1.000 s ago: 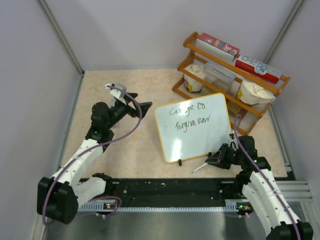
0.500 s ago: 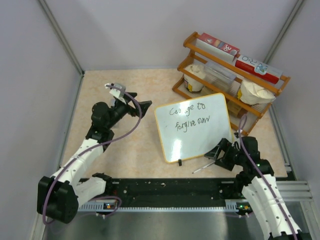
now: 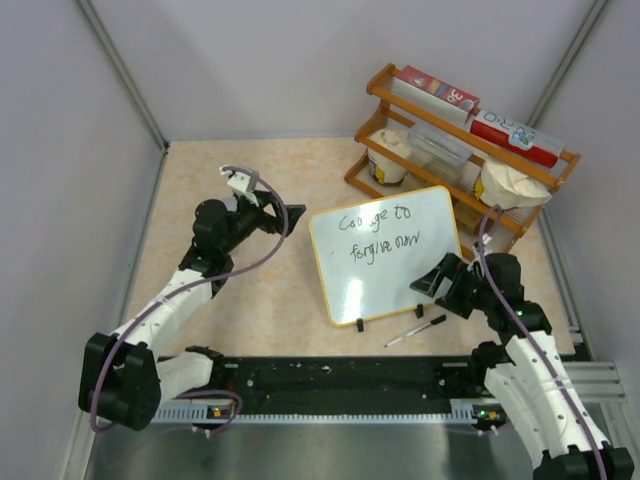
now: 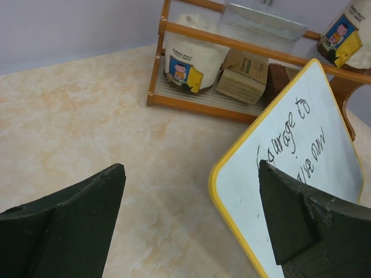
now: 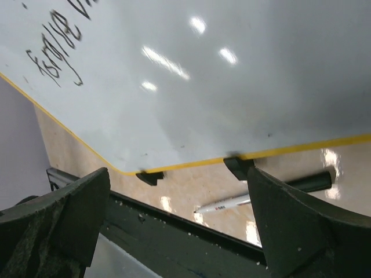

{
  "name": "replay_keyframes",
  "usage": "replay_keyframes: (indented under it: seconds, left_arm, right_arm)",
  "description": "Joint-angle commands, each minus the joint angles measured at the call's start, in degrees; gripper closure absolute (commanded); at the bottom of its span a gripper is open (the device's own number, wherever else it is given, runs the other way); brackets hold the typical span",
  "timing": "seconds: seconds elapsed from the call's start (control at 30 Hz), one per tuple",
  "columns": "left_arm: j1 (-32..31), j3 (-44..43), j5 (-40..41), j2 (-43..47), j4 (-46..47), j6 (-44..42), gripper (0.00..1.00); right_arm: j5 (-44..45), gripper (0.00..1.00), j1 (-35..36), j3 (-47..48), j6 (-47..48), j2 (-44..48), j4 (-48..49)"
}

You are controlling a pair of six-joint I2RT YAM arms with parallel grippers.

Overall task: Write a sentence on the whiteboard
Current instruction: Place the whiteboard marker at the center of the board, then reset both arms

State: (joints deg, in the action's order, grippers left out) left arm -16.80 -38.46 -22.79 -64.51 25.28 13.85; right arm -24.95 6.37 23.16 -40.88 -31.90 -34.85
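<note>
The whiteboard (image 3: 385, 262) stands tilted on two black feet in the middle of the table, white with a yellow rim. The sentence (image 3: 377, 229) runs across its upper half in two black handwritten lines. A black-capped white marker (image 3: 416, 331) lies loose on the table just in front of the board's right foot. My right gripper (image 3: 432, 284) hovers open at the board's lower right corner, above the marker (image 5: 255, 197), with nothing between its fingers. My left gripper (image 3: 286, 215) is open and empty beside the board's left edge (image 4: 232, 191). The lettering (image 4: 290, 139) shows past its right finger (image 4: 295, 220).
A wooden three-tier rack (image 3: 462, 150) at the back right holds boxes, paper tubs and a clear tray, close behind the board. A black rail (image 3: 330, 375) runs along the near table edge. Grey walls close in the left, back and right sides.
My right gripper opened and let the marker go; it now lies on the table. The right gripper rose and drew back toward the board's corner. The left arm lowered slightly.
</note>
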Motion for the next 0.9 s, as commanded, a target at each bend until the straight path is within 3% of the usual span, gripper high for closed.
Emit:
replay_keyframes:
  seconds: [0.0,0.3,0.5,0.8,0.87]
  left_arm:
    - [0.19,-2.93,3.97,-1.93,-3.20,-0.92,0.01]
    - [0.19,-9.00,16.71,-7.73,-14.37,-1.98,0.01]
    - [0.19,-7.95,24.00,-7.65,-13.15,-2.95,0.01]
    - [0.18,-6.81,28.15,-5.89,-12.80,-6.02,0.01]
    - [0.18,-6.98,28.15,-5.54,-13.06,-6.90,0.01]
  right_arm:
    - [5.94,0.01,0.22,8.46,4.58,-4.47,9.53]
    - [17.37,0.01,0.22,20.42,12.13,-15.63,17.00]
    - [23.63,0.01,0.22,26.67,14.95,-20.92,21.04]
    - [24.77,0.01,0.22,19.92,13.11,-22.07,37.20]
    - [28.71,0.01,0.22,17.20,13.37,-21.10,41.42]
